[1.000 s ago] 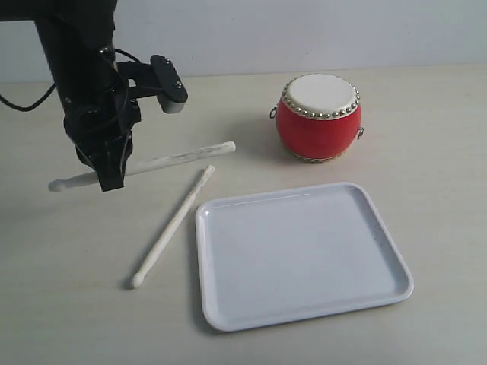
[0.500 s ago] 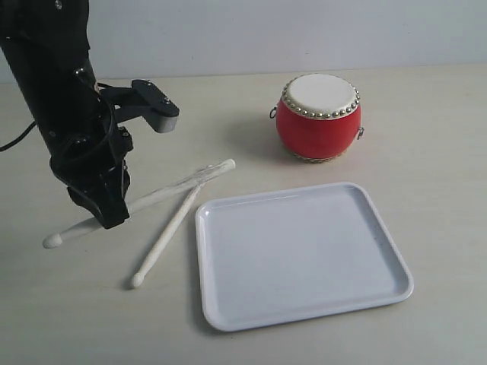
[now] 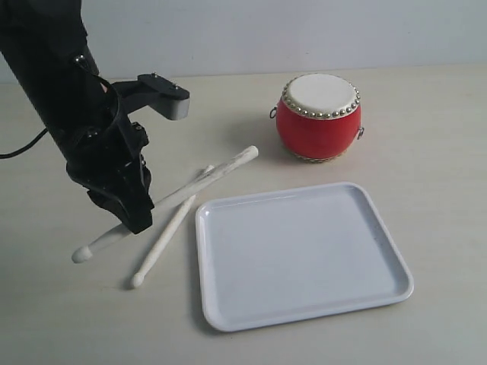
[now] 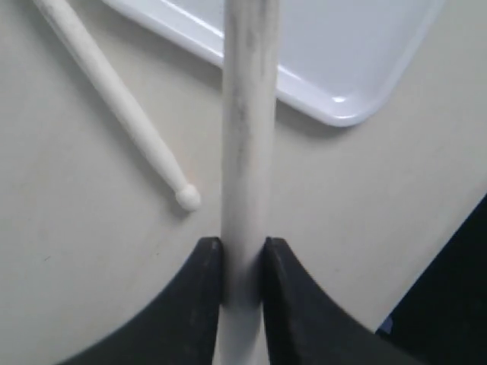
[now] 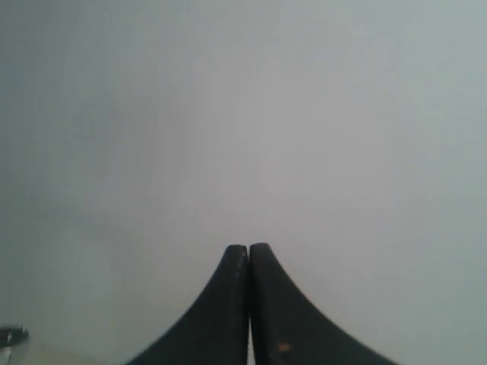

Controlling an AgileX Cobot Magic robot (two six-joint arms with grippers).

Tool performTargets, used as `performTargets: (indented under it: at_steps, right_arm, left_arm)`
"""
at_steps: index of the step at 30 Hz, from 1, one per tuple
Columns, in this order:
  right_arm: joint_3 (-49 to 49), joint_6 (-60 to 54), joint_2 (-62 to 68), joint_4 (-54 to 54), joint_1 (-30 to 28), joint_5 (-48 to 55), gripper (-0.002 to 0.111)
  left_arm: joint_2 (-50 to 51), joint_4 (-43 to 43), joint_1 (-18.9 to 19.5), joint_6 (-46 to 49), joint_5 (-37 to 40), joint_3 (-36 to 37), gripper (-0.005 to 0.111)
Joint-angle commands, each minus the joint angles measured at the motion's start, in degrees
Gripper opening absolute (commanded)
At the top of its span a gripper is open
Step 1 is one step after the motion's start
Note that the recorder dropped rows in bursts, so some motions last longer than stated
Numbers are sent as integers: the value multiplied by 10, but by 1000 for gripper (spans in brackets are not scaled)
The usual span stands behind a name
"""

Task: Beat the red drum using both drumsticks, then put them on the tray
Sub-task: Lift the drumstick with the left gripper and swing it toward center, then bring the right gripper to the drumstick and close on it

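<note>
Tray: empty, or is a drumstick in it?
Empty. The tray floor is bare; the held drumstick sits in the left gripper, the other drumstick lies on the table beside it.

Right gripper (image 5: pixel 249 251): dark jaws were pressed together, nothing between them, lower middle of the frame.
Backdrop (image 5: pixel 243 114): plain pale grey, filling the rest.
Small metal bit (image 5: pixel 11 334): lower-left corner, unidentifiable.

You have nothing to read here: no text, label, brand, number or sign is legible in any of the three views.
</note>
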Motion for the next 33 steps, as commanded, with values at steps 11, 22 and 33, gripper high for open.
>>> performTargets:
  at_steps: [11,22,33]
  right_arm:
    - [-268,7,490,-620,18,86,19]
    - [-229,-253,513,-620,239,168,51]
    - [-177,-258,503,-620,474,360,53]
  left_arm:
    - [-58,-80,-2,36,0,47,0]
    - [-58,-125,-2,57,0,47,0]
    - [-58,-174,-2,56,0,47,0]
